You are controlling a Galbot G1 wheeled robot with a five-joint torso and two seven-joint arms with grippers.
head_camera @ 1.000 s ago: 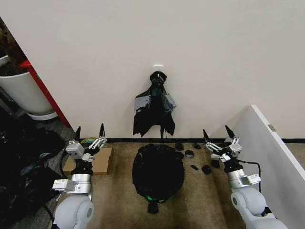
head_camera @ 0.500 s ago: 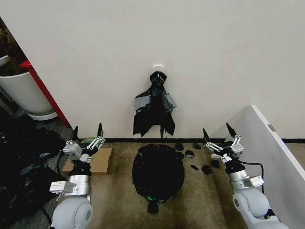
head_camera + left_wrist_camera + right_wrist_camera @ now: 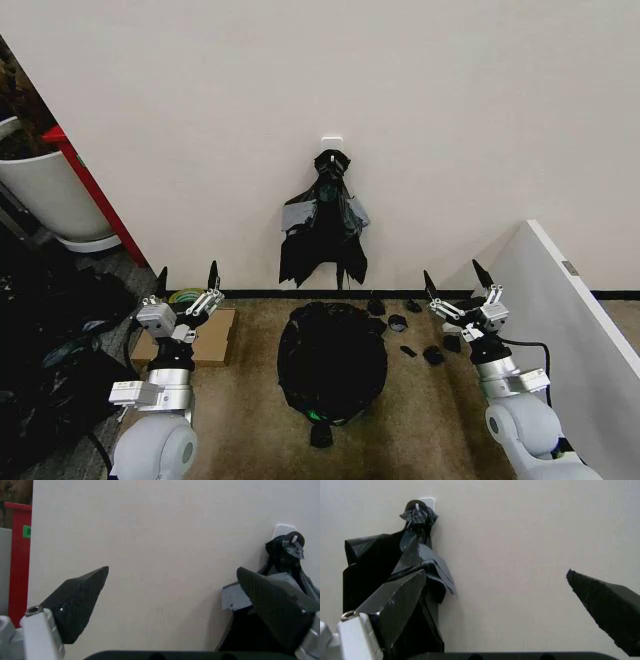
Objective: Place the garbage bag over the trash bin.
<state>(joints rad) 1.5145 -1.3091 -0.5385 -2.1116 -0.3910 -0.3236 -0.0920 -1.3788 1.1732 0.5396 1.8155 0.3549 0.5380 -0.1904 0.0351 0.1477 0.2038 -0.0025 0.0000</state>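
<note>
The garbage bag (image 3: 332, 358), glossy and black, lies in a rounded mound on the brown carpet straight ahead, midway between my arms. The trash bin is hidden under the black plastic; a small green glint shows at the mound's near edge. My left gripper (image 3: 188, 276) is raised to the left of the mound, open and holding nothing. My right gripper (image 3: 452, 276) is raised to its right, open too. Both point at the wall, with the left gripper (image 3: 175, 592) and the right gripper (image 3: 495, 592) showing bare wall between their dark fingers.
A knotted bunch of black bags (image 3: 325, 225) hangs from a wall hook behind the mound. Small black scraps (image 3: 410, 335) lie right of it. A cardboard piece (image 3: 205, 335), a white tub with a red post (image 3: 45, 195), dark plastic (image 3: 50, 340) and a white panel (image 3: 570, 310) flank the area.
The left gripper dipped slightly and came back; the right one barely shifted. The bag has not moved.
</note>
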